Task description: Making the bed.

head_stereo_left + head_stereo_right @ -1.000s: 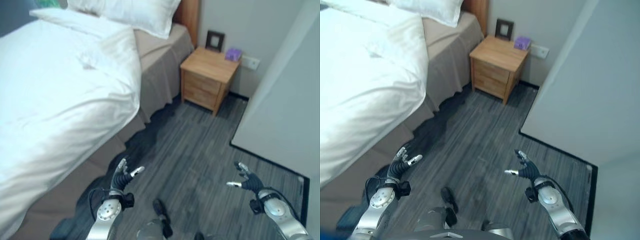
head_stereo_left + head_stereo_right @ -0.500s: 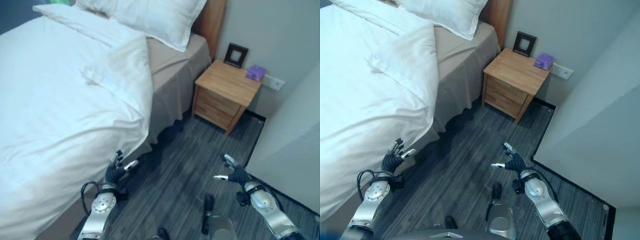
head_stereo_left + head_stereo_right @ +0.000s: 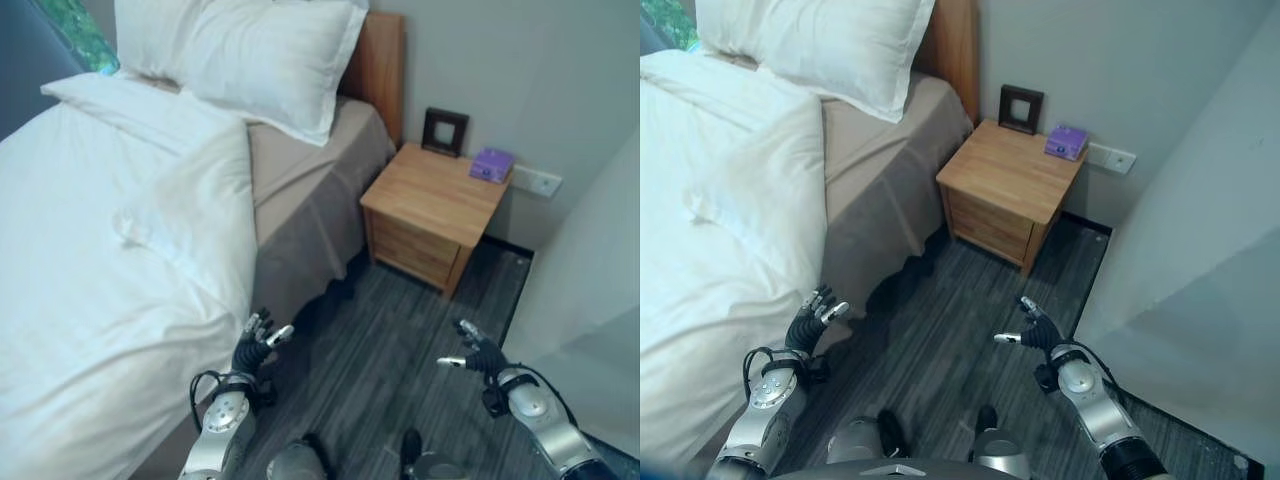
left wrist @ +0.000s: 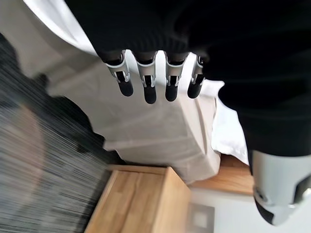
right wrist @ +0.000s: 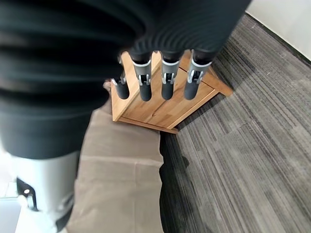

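The bed fills the left side, with a white duvet [image 3: 90,260] lying rumpled over it and its corner folded back near the head. Bare beige sheet [image 3: 300,170] shows between the duvet and the white pillows [image 3: 240,55] at the wooden headboard [image 3: 378,60]. My left hand [image 3: 254,349] hovers open, low beside the duvet's hanging edge, holding nothing. My right hand [image 3: 478,356] is open over the grey floor, away from the bed, also holding nothing.
A wooden nightstand [image 3: 432,215] stands right of the bed with a dark picture frame [image 3: 444,131] and a purple box [image 3: 491,164] on it. A white wall or panel [image 3: 590,290] closes the right side. Grey striped floor [image 3: 380,380] lies between bed and wall.
The camera has moved, so the bed's head and the nightstand sit more central. My left hand now lies closer to the duvet's edge; both hands stay open.
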`<state>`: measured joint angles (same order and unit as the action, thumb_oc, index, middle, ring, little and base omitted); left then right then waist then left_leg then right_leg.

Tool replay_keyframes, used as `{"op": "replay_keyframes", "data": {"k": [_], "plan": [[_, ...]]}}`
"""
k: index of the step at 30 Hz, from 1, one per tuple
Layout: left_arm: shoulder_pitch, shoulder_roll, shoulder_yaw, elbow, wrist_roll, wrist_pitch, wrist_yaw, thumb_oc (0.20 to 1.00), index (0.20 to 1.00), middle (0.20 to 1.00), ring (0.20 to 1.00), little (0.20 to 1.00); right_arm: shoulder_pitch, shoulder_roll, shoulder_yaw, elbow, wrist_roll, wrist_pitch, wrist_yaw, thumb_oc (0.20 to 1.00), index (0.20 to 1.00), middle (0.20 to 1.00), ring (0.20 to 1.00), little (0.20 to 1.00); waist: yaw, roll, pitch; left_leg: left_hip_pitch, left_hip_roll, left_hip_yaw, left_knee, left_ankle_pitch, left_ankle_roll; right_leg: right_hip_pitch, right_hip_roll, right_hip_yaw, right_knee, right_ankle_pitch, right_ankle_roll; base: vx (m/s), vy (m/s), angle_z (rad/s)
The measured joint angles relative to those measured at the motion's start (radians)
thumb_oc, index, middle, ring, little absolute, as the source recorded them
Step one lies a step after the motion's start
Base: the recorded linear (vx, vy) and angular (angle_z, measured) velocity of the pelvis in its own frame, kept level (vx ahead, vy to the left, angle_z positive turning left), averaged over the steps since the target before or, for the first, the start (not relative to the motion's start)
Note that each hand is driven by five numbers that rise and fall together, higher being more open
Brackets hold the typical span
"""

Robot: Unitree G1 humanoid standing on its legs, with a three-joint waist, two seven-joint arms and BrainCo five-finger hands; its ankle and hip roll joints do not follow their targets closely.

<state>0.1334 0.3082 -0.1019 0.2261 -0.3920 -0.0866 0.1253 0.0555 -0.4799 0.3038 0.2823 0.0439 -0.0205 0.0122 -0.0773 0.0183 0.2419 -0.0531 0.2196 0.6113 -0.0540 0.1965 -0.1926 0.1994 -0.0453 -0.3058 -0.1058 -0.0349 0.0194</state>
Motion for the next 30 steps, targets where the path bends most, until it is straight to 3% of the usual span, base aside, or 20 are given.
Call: {"op": "replay_keyframes", "data": {"k": [3,6,7,8,9,10,11,12,13,15,16,17,19,20,21,22,23,24,28,30], "plan": [[0.097,-0.015,0.013,-0.193,0.001,-0.03,-0.032,1.0,1.0,1.0,1.0,1.0,0.072,-0.045,-0.012,-0.087,-0.005,-0.002,0.011,1.0,1.0,1.0,1.0,1.0,0.007,0.006,0.0,-0.014,0.002,0.035,-0.045,0.031,0.041,0.061,0.013,-0.025,0.006,-0.029,0.0,0.36,0.041,0.13],[0.193,-0.051,0.044,-0.197,-0.003,-0.029,-0.061,1.0,1.0,1.0,1.0,1.0,0.087,-0.072,-0.032,-0.092,-0.005,-0.004,0.022,1.0,1.0,1.0,1.0,1.0,0.003,0.03,-0.013,0.004,-0.015,0.056,-0.041,0.028,0.042,0.147,-0.009,-0.049,0.005,-0.095,0.065,0.49,0.081,0.13],[0.212,-0.049,0.046,-0.192,-0.017,-0.023,-0.065,1.0,1.0,1.0,1.0,1.0,0.087,-0.077,-0.03,-0.088,-0.006,-0.003,0.024,1.0,1.0,1.0,1.0,1.0,0.003,0.032,-0.015,0.016,-0.02,0.064,-0.047,0.028,0.089,0.172,-0.017,-0.051,0.001,-0.108,0.084,0.31,0.053,0.21],[0.219,-0.047,0.062,-0.18,-0.038,-0.014,-0.066,1.0,1.0,1.0,1.0,1.0,0.084,-0.058,-0.026,-0.083,-0.007,0.003,0.026,1.0,1.0,1.0,1.0,1.0,0.013,0.013,-0.024,0.046,-0.06,0.068,-0.046,0.003,0.162,0.201,-0.053,-0.054,0.004,-0.113,0.094,0.39,0.19,0.13],[0.22,-0.033,0.08,-0.176,-0.05,-0.01,-0.061,1.0,1.0,1.0,1.0,1.0,0.081,-0.042,-0.005,-0.096,-0.009,0.001,0.032,1.0,1.0,1.0,1.0,1.0,0.035,-0.02,-0.037,0.055,-0.101,0.066,-0.041,-0.035,0.206,0.203,-0.092,-0.065,0.016,-0.102,0.107,0.31,0.204,0.08],[0.204,-0.018,0.081,-0.179,-0.066,-0.008,-0.062,1.0,1.0,1.0,1.0,1.0,0.058,-0.041,0.013,-0.106,-0.039,0.0,0.034,1.0,1.0,1.0,1.0,1.0,0.052,-0.031,-0.034,0.06,-0.118,0.053,-0.041,-0.059,0.195,0.163,-0.107,-0.066,0.099,-0.104,0.113,0.37,0.286,0.0],[0.192,-0.02,0.08,-0.179,-0.074,-0.002,-0.062,1.0,1.0,1.0,1.0,1.0,0.025,-0.048,0.037,-0.106,-0.057,0.001,0.034,1.0,1.0,1.0,1.0,1.0,0.054,-0.014,-0.034,0.061,-0.113,0.032,-0.04,-0.073,0.193,0.096,-0.12,-0.065,0.236,-0.109,0.118,0.12,0.167,-0.04],[0.182,-0.019,0.075,-0.183,-0.077,0.001,-0.062,1.0,1.0,1.0,1.0,1.0,0.002,-0.049,0.044,-0.13,-0.081,0.0,0.038,1.0,1.0,1.0,1.0,1.0,0.053,0.003,-0.03,0.084,-0.101,0.029,-0.039,-0.084,0.215,0.01,-0.151,-0.062,0.463,-0.097,0.138,0.13,0.248,0.09],[0.179,0.012,0.076,-0.187,-0.077,0.002,-0.062,1.0,1.0,1.0,1.0,1.0,-0.01,-0.045,0.044,-0.193,-0.095,-0.012,0.033,1.0,1.0,1.0,1.0,1.0,0.05,-0.018,-0.03,0.149,-0.12,0.039,-0.039,-0.111,0.231,-0.174,-0.276,-0.021,0.882,-0.008,0.183,0.11,0.225,0.13],[0.158,0.06,0.136,-0.205,-0.077,-0.001,-0.049,1.0,1.0,1.0,1.0,1.0,-0.07,-0.014,0.062,-0.218,-0.128,-0.038,0.019,1.0,1.0,1.0,1.0,1.0,0.051,-0.078,-0.004,0.176,-0.131,0.025,0.046,-0.209,0.26,-0.389,-0.358,0.115,1.199,0.119,0.206,0.19,0.213,0.29],[0.138,0.068,0.141,-0.208,-0.08,0.002,-0.032,1.0,1.0,1.0,1.0,1.0,-0.086,-0.009,0.065,-0.217,-0.134,-0.04,0.015,1.0,1.0,1.0,1.0,1.0,0.044,-0.065,-0.001,0.174,-0.117,-0.01,0.064,-0.241,0.283,-0.466,-0.36,0.117,1.278,0.166,0.177,0.18,0.059,0.85],[0.102,0.062,0.142,-0.252,-0.099,-0.004,-0.013,1.0,1.0,1.0,1.0,1.0,-0.122,-0.019,0.066,-0.222,-0.152,-0.038,0.015,1.0,1.0,1.0,1.0,1.0,0.045,-0.007,0.017,0.179,-0.082,-0.07,0.063,-0.247,0.28,-0.568,-0.299,0.124,1.33,0.161,0.178,0.19,-0.002,1.03],[0.078,0.084,0.145,-0.3,-0.109,-0.024,-0.005,1.0,1.0,1.0,1.0,1.0,-0.15,-0.026,0.051,-0.242,-0.153,-0.049,0.012,1.0,1.0,1.0,1.0,1.0,0.048,0.029,0.044,0.184,-0.066,-0.106,0.055,-0.223,0.257,-0.625,-0.237,0.135,1.305,0.123,0.209,0.22,-0.006,1.36],[0.028,0.129,0.159,-0.368,-0.114,-0.024,0.021,1.0,1.0,1.0,1.0,1.0,-0.147,-0.029,0.033,-0.257,-0.153,-0.053,0.007,1.0,1.0,1.0,1.0,1.0,0.04,0.008,0.053,0.18,-0.068,-0.212,0.055,-0.235,0.263,-0.598,-0.157,0.114,1.129,0.047,0.23,0.26,0.018,1.93],[0.006,0.14,0.172,-0.404,-0.114,-0.038,0.026,1.0,1.0,1.0,1.0,1.0,-0.145,-0.032,0.023,-0.26,-0.153,-0.054,0.006,1.0,1.0,1.0,1.0,1.0,0.027,-0.012,0.064,0.182,-0.081,-0.249,0.057,-0.228,0.249,-0.56,-0.145,0.08,1.024,0.049,0.207,0.26,-0.041,2.08],[-0.018,0.138,0.189,-0.444,-0.118,-0.057,0.028,1.0,1.0,1.0,1.0,1.0,-0.149,-0.037,0.022,-0.259,-0.152,-0.052,0.002,1.0,1.0,1.0,1.0,1.0,0.027,-0.04,0.058,0.188,-0.106,-0.284,0.056,-0.242,0.24,-0.52,-0.15,0.023,0.881,0.101,0.148,0.29,-0.148,1.47],[-0.016,0.132,0.207,-0.513,-0.127,-0.068,0.031,1.0,1.0,1.0,1.0,1.0,-0.152,-0.04,0.018,-0.261,-0.152,-0.052,-0.003,1.0,1.0,1.0,1.0,1.0,0.037,-0.061,0.054,0.197,-0.122,-0.297,0.066,-0.269,0.201,-0.451,-0.16,-0.045,0.726,0.12,0.07,0.27,-0.246,1.18],[-0.017,0.115,0.213,-0.613,-0.151,-0.075,0.042,1.0,1.0,1.0,1.0,1.0,-0.159,-0.054,0.008,-0.246,-0.15,-0.055,-0.011,1.0,1.0,1.0,1.0,1.0,0.046,-0.035,0.041,0.196,-0.083,-0.285,0.074,-0.29,0.169,-0.347,-0.109,-0.075,0.592,0.051,0.019,0.31,-0.296,0.9],[-0.088,0.094,0.27,-0.653,-0.157,-0.177,0.049,1.0,1.0,1.0,1.0,1.0,-0.219,-0.072,-0.028,-0.149,-0.136,-0.05,-0.028,1.0,1.0,1.0,1.0,1.0,0.065,-0.034,0.023,0.212,-0.058,-0.269,0.044,-0.259,0.125,-0.184,-0.03,-0.01,0.321,-0.008,0.001,0.24,-0.185,0.42],[-0.124,0.091,0.271,-0.575,-0.157,-0.177,0.064,1.0,1.0,1.0,1.0,1.0,-0.237,-0.079,-0.03,-0.136,-0.111,-0.039,-0.034,1.0,1.0,1.0,1.0,1.0,0.048,-0.034,0.016,0.2,-0.059,-0.292,0.05,-0.253,0.123,-0.161,-0.025,-0.008,0.307,-0.009,0.001,0.2,-0.093,0.5]]}}
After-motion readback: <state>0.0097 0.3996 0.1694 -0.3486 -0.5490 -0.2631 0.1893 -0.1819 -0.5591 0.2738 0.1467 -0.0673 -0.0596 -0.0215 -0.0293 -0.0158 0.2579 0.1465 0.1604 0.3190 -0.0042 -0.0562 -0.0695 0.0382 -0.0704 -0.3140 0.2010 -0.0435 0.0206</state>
